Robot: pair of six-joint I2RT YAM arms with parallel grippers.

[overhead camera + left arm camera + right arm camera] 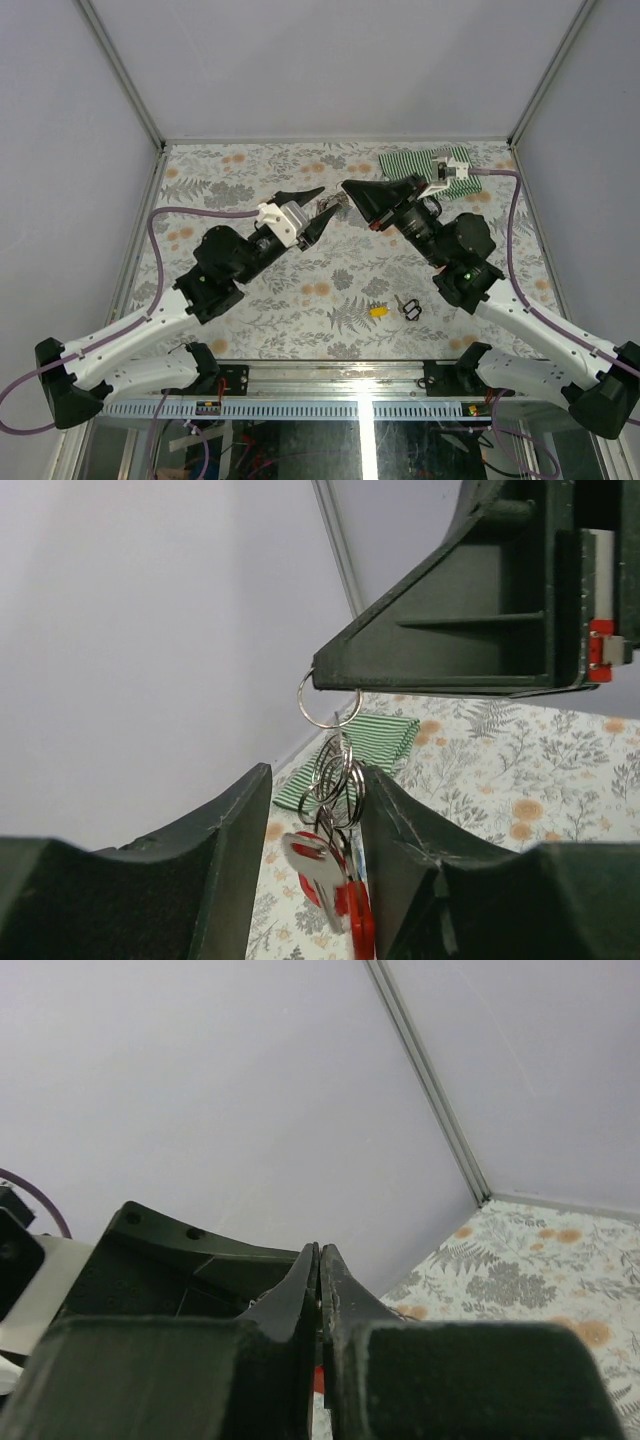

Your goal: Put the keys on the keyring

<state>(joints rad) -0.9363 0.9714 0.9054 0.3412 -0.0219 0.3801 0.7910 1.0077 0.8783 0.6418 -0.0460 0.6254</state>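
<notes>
The keyring (336,776), a chain of silver rings ending in a red clip (356,912), hangs in the air over the middle of the table. My right gripper (345,187) is shut on its top ring (327,702); in the right wrist view the right gripper (320,1260) shows no gap. A silver key (318,872) dangles in front of the clip. My left gripper (315,780) is open, with the hanging rings between its fingers, close against the right-hand one. A yellow-headed key (378,311) and another small key (400,303) lie on the table.
A small black loop (413,311) lies next to the loose keys near the front edge. A green striped cloth (432,166) sits at the back right, partly under the right arm. White walls enclose the flowered table (240,180).
</notes>
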